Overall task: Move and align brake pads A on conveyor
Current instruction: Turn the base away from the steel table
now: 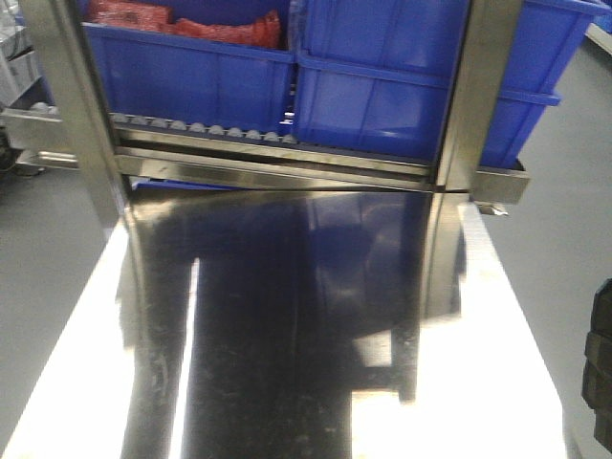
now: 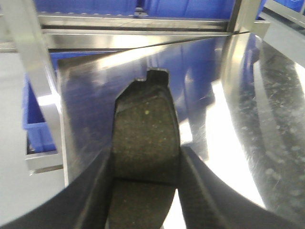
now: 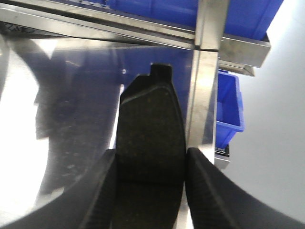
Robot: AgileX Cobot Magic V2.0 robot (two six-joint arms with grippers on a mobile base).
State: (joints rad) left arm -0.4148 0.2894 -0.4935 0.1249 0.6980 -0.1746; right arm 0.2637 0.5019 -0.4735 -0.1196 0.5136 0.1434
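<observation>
The left hand (image 2: pixel 145 157) is pinching a brake pad (image 2: pixel 145 124) by its long edges above the shiny worktop (image 2: pixel 86 90), probably to carry it square for setting down. The right hand (image 3: pixel 151 155) is gripping a second brake pad (image 3: pixel 150 119) likewise; the conveyor is not showing in any view.

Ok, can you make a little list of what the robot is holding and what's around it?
left gripper: shut on a brake pad
right gripper: shut on a second brake pad
surface: shiny steel table
ahead: steel roller rack with blue bins
conveyor: not in view
</observation>
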